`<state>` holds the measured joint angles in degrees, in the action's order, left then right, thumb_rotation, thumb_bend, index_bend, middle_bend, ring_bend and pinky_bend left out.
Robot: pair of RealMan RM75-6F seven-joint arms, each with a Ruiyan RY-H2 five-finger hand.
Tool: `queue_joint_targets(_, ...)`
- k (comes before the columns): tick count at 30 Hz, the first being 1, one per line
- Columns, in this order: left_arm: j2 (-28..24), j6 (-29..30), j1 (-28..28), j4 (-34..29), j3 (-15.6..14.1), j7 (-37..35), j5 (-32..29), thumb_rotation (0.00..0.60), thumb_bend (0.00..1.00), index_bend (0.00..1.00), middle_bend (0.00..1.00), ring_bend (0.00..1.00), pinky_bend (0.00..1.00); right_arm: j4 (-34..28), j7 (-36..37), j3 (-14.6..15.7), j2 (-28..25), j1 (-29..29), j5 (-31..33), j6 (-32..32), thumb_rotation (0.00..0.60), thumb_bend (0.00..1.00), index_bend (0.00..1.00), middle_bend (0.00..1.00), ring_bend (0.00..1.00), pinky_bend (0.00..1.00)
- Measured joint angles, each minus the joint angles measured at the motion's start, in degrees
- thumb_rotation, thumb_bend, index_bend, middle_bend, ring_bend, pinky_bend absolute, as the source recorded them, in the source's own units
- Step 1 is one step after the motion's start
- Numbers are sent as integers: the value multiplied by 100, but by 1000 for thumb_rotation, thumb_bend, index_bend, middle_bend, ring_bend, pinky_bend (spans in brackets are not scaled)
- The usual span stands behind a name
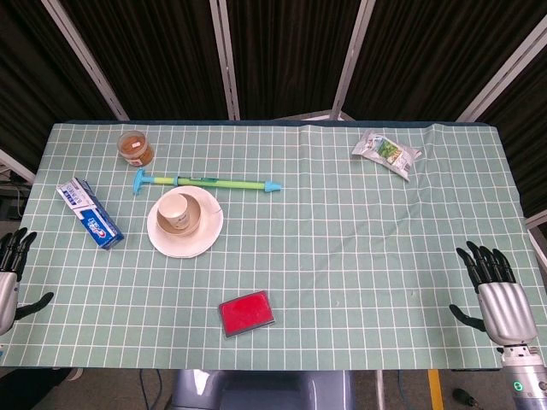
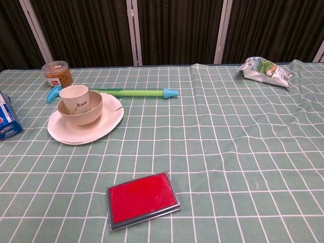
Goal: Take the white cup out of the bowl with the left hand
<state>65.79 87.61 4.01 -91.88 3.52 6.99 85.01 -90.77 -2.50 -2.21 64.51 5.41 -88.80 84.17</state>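
The white cup [image 1: 175, 211] [image 2: 74, 97] stands upright inside a beige bowl [image 1: 200, 206] [image 2: 92, 110], which sits on a white plate [image 1: 185, 242] [image 2: 86, 130] at the left of the table. My left hand [image 1: 10, 272] is at the table's left edge, open with fingers spread, well to the left of the plate and holding nothing. My right hand [image 1: 496, 290] is at the front right corner, also open and empty. Neither hand shows in the chest view.
A green and blue tube-like tool [image 1: 205, 182] [image 2: 132, 92] lies just behind the plate. A toothpaste box [image 1: 89, 213] [image 2: 7, 120] lies left of it, a jar [image 1: 135, 147] [image 2: 56, 74] behind. A red flat case [image 1: 246, 313] [image 2: 142, 198] lies near the front; a snack bag [image 1: 386, 152] [image 2: 265, 71] at back right.
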Motion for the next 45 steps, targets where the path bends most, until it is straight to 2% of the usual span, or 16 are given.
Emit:
queue_joint_targets(23, 112, -222, 205, 29, 40, 71, 59, 600, 34, 6, 0, 0, 0, -13, 68, -6, -45, -40, 26, 44, 600, 93, 56, 0, 0, 0)
queue_joint_targets(26, 188, -421, 419, 43, 179, 78, -19, 600, 56, 138, 0, 0, 0, -6, 113, -11, -54, -33, 47, 15, 600, 91, 56, 0, 0, 0)
queue_joint_targets(28, 254, -511, 547, 77, 265, 84, -37, 600, 97, 302, 0, 0, 0, -8, 135, -12, -57, -17, 48, -13, 600, 91, 55, 0, 0, 0)
queue_joint_targets(30, 391, -648, 760, 181, 411, 106, -82, 600, 120, 387, 0, 0, 0, -9, 154, -14, -57, -2, 34, -24, 600, 91, 55, 0, 0, 0)
queue_joint_targets(35, 700, -1189, 1290, 422, 711, 356, -347, 600, 139, 433, 0, 0, 0, -8, 175, -17, -59, 15, 43, -58, 600, 92, 55, 0, 0, 0)
queue_joint_targets(45, 1460, -2324, 2301, 1013, 1086, 1075, -1235, 600, 194, 458, 0, 0, 0, 29, 361, -18, -88, 39, 92, -137, 600, 91, 56, 0, 0, 0)
